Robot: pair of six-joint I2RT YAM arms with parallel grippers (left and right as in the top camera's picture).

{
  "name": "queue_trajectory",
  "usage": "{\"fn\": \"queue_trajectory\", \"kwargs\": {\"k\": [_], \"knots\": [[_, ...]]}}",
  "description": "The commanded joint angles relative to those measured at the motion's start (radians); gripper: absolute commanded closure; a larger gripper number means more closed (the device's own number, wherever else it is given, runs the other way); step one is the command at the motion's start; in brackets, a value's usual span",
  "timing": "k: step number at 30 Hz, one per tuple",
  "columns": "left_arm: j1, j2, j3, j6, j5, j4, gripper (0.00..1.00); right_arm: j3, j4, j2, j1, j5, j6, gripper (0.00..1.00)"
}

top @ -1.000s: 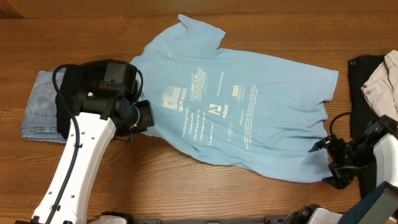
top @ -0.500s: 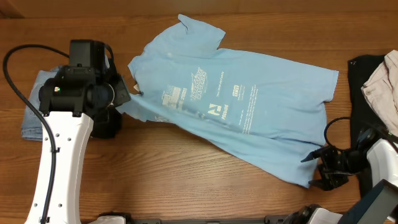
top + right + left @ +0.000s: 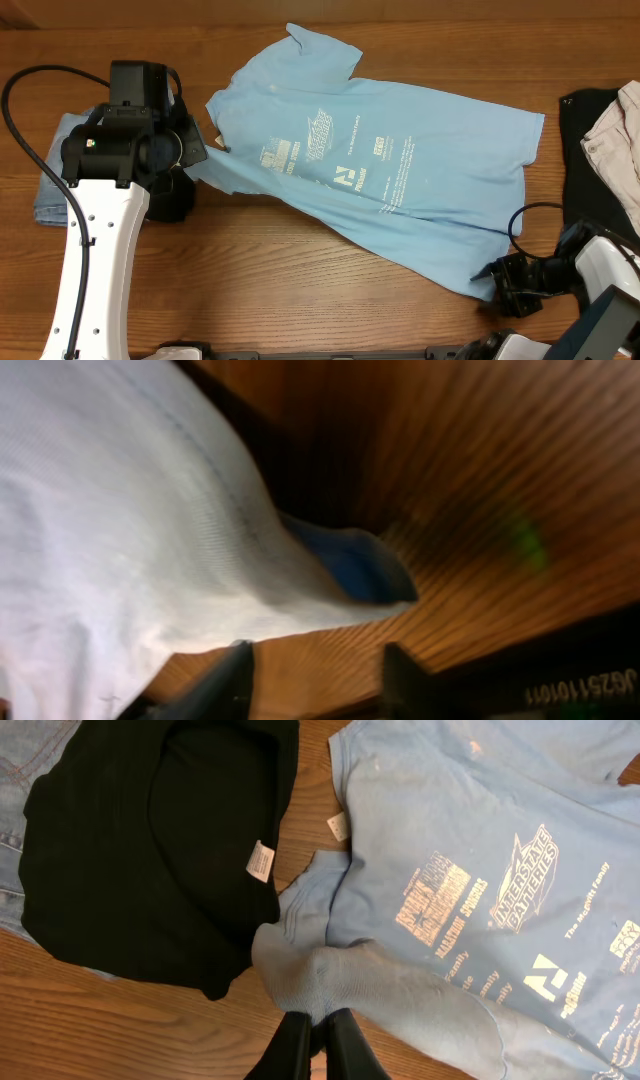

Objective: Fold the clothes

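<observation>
Left claw [image 3: 318,1025]: I find it closed tight, its two fingers pinching a bunched fold of the light blue T-shirt [image 3: 400,150] at the sleeve end. The pinched cloth is lifted off the table [image 3: 300,300] and puckered around the fingertips.

Just beside that grip, in the left wrist view, lies a black garment [image 3: 150,840] with a white label showing at its neckline. It sits on top of a pair of jeans [image 3: 60,160], whose edge shows along the far left. The sleeve touches the black garment's edge.

Right claw [image 3: 318,655]: the fingers stand partly apart, with bare wood visible between them. A corner of the shirt's hem lies just above the fingers, curled so that a darker blue underside shows. I see no cloth caught between them.

The T-shirt lies spread across the middle of the table, print side up, collar toward the left and hem toward the right claw. Its near-left side is drawn into a slanted fold toward the left claw.

At the right edge, well apart from the shirt, a pale garment [image 3: 615,130] rests on a dark cloth [image 3: 580,120].
</observation>
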Motion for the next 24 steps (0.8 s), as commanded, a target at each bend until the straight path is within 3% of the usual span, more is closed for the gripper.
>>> {"fn": "queue_trajectory", "kwargs": {"k": [1,5,9,13,19,24], "knots": [[0.007,-0.009,0.028,0.019,-0.001,0.006,0.96,-0.05,0.028,-0.019,0.017,-0.009,0.014,0.45],[0.007,-0.009,0.028,0.02,0.002,0.006,0.96,-0.061,0.082,-0.019,0.018,-0.004,0.03,0.48],[0.007,-0.009,0.028,0.02,0.005,0.006,0.96,-0.063,0.129,-0.019,0.018,-0.002,0.033,0.67],[0.007,-0.009,0.028,0.027,0.004,0.006,0.96,-0.062,0.143,-0.021,0.018,-0.005,0.032,0.94],[0.007,-0.009,0.036,0.05,0.005,0.005,0.96,0.016,0.067,-0.087,0.018,-0.029,-0.004,0.96],[0.007,-0.02,0.116,0.079,0.027,-0.041,0.96,0.208,-0.066,-0.213,0.016,-0.018,-0.029,0.96]]}}
